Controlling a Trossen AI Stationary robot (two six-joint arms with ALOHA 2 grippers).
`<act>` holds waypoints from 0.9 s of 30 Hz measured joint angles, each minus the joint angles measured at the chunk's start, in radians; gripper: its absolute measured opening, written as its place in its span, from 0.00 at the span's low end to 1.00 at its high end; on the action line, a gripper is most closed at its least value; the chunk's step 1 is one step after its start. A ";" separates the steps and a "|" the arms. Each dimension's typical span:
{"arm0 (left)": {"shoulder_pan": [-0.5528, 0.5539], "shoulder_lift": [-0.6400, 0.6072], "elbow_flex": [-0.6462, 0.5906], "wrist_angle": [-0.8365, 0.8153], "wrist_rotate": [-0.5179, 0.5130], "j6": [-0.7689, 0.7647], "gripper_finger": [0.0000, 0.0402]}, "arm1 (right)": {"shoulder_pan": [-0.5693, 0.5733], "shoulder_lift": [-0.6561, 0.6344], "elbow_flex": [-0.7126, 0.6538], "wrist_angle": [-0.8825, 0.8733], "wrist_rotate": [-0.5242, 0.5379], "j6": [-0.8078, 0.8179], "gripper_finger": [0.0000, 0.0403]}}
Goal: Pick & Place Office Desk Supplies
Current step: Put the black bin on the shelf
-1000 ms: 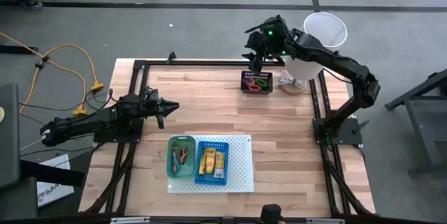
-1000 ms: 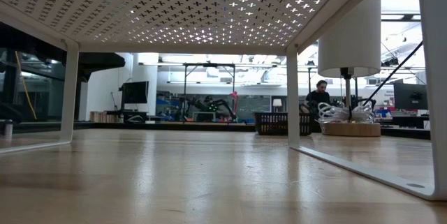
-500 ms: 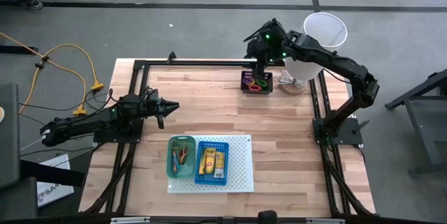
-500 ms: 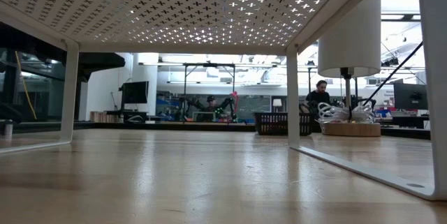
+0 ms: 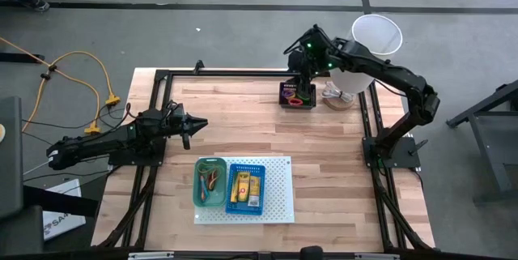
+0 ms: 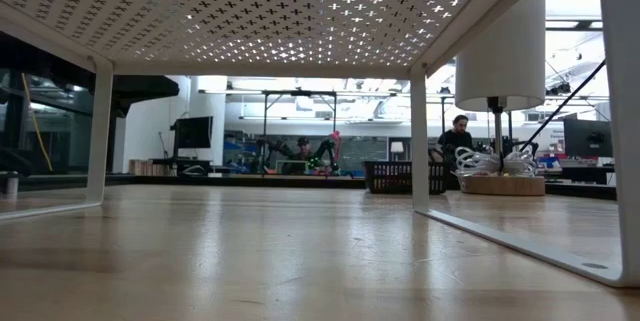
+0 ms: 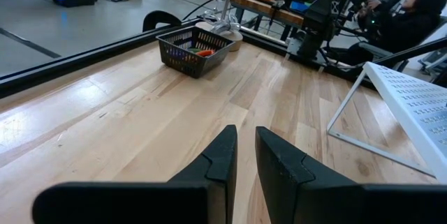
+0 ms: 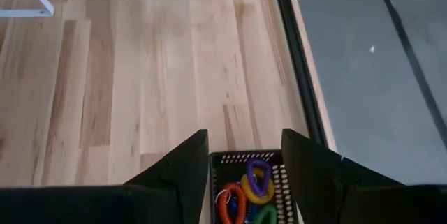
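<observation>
A small black slotted bin point(image 5: 297, 95) stands near the table's far edge. It holds plastic loops point(image 8: 246, 190) in purple, orange, yellow and green. My right gripper point(image 5: 299, 72) hangs above the bin and slants down toward it. It is open, and in the right wrist view point(image 8: 244, 155) the bin point(image 8: 246, 160) shows between its fingers, clear of them. My left gripper point(image 5: 197, 124) waits at the table's left side, pointing about level. Its fingers point(image 7: 244, 155) stand a narrow gap apart with nothing between them. Yellow-orange packets point(image 5: 246, 187) lie in a blue bin, and rubber bands point(image 5: 211, 181) lie in a green bin.
The blue bin point(image 5: 245, 188) and green bin point(image 5: 210, 182) sit on a white perforated board point(image 5: 279, 191) at the table's near middle. A white lamp point(image 5: 375, 36) stands right of the black bin on a round base point(image 5: 341, 96). A person point(image 6: 460, 136) sits beyond the table.
My right gripper has tipped further downward above the black bin, staying open. Nothing else has moved.
</observation>
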 joint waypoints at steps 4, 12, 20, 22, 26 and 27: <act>0.000 0.000 0.000 0.000 0.000 0.000 0.12 | 0.000 0.000 -0.042 -0.001 0.020 0.029 0.42; 0.000 0.000 0.000 0.000 0.000 0.000 0.12 | 0.026 0.000 -0.172 0.086 0.100 0.024 0.42; 0.000 0.000 0.000 0.000 0.000 0.000 0.12 | 0.058 0.000 -0.257 0.193 0.249 0.233 0.42; 0.000 0.000 0.000 0.000 0.000 0.000 0.12 | 0.067 0.000 -0.260 0.220 0.299 0.297 0.42; 0.000 0.000 0.000 0.000 0.000 0.000 0.12 | 0.094 0.000 -0.261 0.245 0.350 0.325 0.42; 0.000 0.000 0.000 0.000 0.000 0.000 0.12 | 0.101 0.000 -0.261 0.256 0.351 0.325 0.42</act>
